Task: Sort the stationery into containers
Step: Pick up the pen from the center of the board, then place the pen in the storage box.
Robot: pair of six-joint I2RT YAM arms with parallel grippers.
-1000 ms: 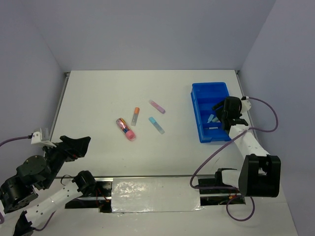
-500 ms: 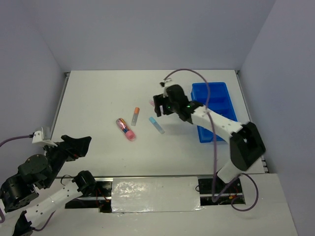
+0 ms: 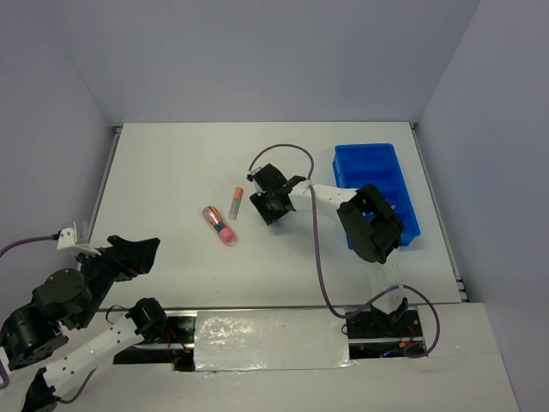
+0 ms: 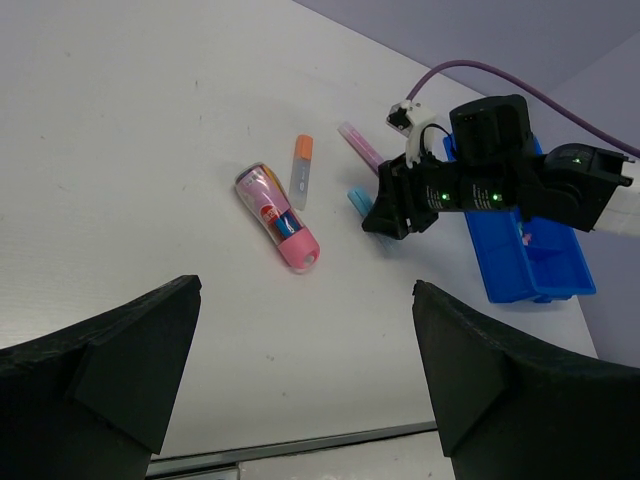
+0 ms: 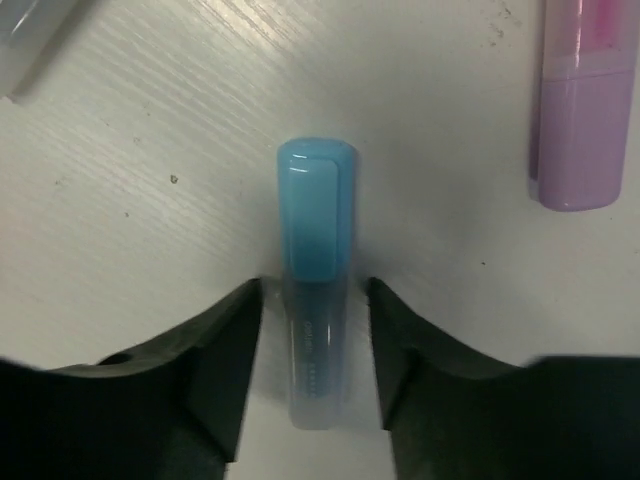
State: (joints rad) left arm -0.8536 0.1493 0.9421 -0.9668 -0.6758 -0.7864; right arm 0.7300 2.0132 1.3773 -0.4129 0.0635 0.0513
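**Right fingers straddle the blue marker**

The left gripper [image 4: 310, 400] hangs over the near edge of the table [image 3: 171, 163]. Its 2 fingers [image 4: 110, 370] are spread wide with nothing between them. Beyond their tips and well apart from them, a pink tube [image 4: 277, 217] lies flat. Just past it is an orange-capped pen [image 4: 300, 170], near the tube but not touching it.

Farther out, to the right of those fingers, the right gripper [image 3: 273, 206] sits low at the table. Its 2 fingers [image 5: 225, 360] are apart, 1 on each side of the blue marker [image 5: 315, 250]. The marker lies flat and lengthwise between them, its cap end past the tips. A thin gap shows on each side, so the pads look just off the barrel rather than pressed on it.

Beyond the tips, to the right in the wrist view, lies a lilac marker [image 5: 580, 130], apart from the blue one. Behind this gripper, along its arm, stands the tray [image 3: 364, 148]; small pieces lie inside, too small to tell
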